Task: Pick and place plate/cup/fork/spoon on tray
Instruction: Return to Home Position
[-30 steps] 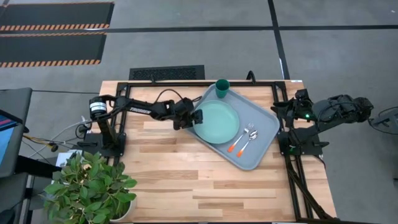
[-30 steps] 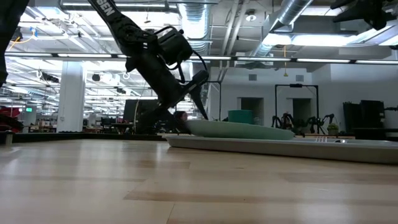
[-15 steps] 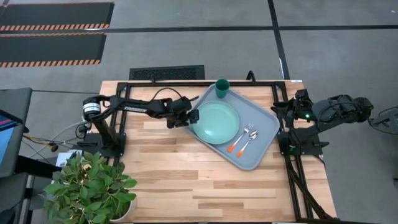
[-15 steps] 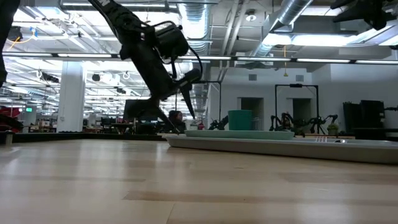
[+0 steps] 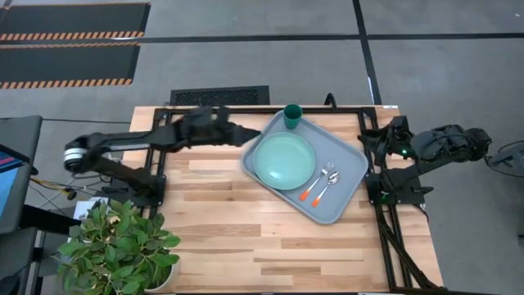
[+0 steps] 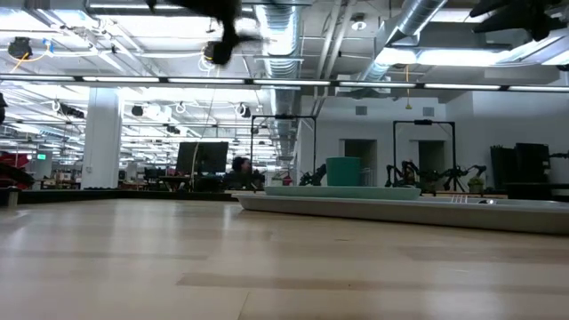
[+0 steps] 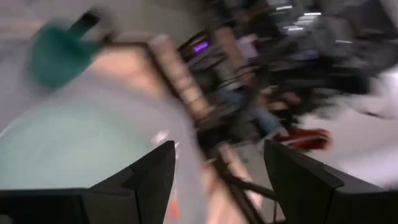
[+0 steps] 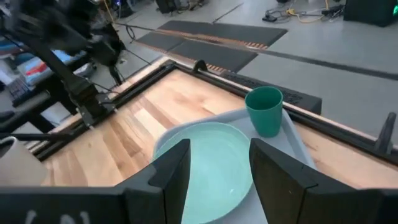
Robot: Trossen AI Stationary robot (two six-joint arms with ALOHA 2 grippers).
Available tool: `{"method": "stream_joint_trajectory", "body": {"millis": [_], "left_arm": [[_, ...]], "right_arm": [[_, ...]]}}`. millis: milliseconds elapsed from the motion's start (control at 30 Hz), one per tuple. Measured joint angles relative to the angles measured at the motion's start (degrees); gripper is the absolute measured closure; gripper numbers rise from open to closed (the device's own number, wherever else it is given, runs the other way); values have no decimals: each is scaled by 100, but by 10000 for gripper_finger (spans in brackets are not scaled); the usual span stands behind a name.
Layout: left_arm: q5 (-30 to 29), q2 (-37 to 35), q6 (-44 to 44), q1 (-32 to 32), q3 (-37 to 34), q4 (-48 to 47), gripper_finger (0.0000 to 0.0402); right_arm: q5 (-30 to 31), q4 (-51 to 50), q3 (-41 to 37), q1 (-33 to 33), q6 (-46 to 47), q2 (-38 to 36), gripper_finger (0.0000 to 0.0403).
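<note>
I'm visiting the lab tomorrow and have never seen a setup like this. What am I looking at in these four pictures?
It is a robot with two dark arms at a wooden table, each ending in a two-finger gripper. One picture looks straight down from above, one looks level across the tabletop, and two come from cameras on the wrists. On the table sits a blue-grey tray carrying a pale green plate, a dark green cup, and an orange-handled fork and spoon side by side. A potted plant stands at a corner. The left gripper is raised near the tray, open and empty; the right gripper, also open and empty, waits at the table's right edge.
</note>
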Motion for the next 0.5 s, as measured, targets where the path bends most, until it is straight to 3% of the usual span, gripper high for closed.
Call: {"method": "stream_joint_trajectory", "body": {"millis": [100, 200, 300, 400, 500], "left_arm": [[132, -637, 512, -83, 2, 89, 170], [-139, -1251, 732, -127, 2, 112, 170], [-208, -1892, 1650, -78, 2, 176, 170], [-119, -2532, 2542, -28, -5, -91, 170], [-497, -3208, 2956, -28, -317, -332, 170]], "right_arm": [[-21, 223, 0, 0, -252, -4, 214], [-150, 792, 30, 0, -1055, -115, 214], [-356, 1247, 202, 3, -1771, -348, 214], [-395, 1418, 262, 3, -2080, -812, 214], [-361, 1495, 157, 3, -2113, -1503, 214]]}}
